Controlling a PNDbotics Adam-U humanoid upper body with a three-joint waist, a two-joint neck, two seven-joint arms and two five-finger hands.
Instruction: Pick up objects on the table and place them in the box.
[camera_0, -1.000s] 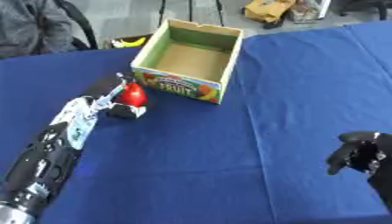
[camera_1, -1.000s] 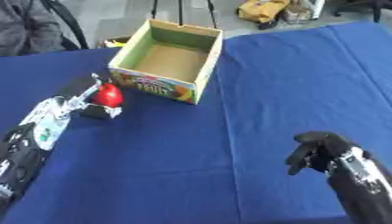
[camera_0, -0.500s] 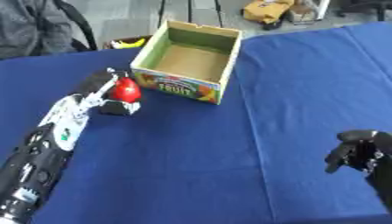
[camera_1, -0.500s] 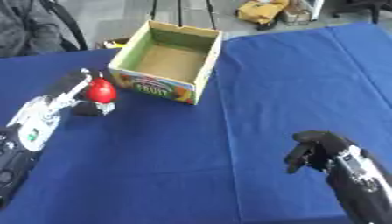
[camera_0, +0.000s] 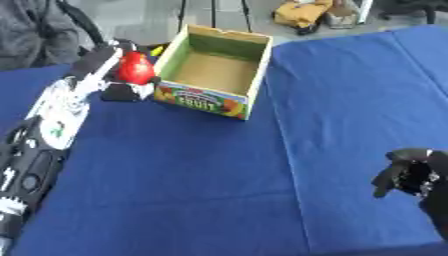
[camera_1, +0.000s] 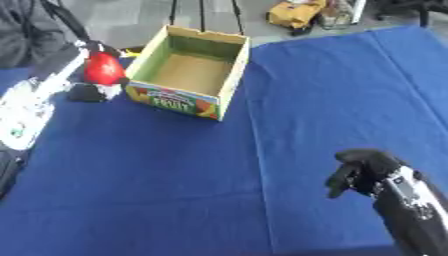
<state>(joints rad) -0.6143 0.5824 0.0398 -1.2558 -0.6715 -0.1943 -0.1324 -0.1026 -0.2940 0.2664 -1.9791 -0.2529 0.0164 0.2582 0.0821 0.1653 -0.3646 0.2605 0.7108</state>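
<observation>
Now left hand (camera_0: 112, 75) has fingers curled round the red object (camera_0: 135, 67), lifted just beside the box (camera_0: 213, 75) w/ empty interior. Looks light, rigid, smooth, prob. slippery; grip round its middle. Right hand (camera_1: 363, 172) curled, holding nothing, raised above blue surface (camera_0: 219, 175).

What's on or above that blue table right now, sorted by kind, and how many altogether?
Red objects: 1, red object held in the left hand
Cardboard boxes: 1, box
Robot hands: 2, including the right hand
Total: 4

left hand (camera_0: 118, 75) partly behind red obj (camera_0: 134, 67), fingers blurred, box (camera_0: 254, 82) inside partly hidden
</observation>
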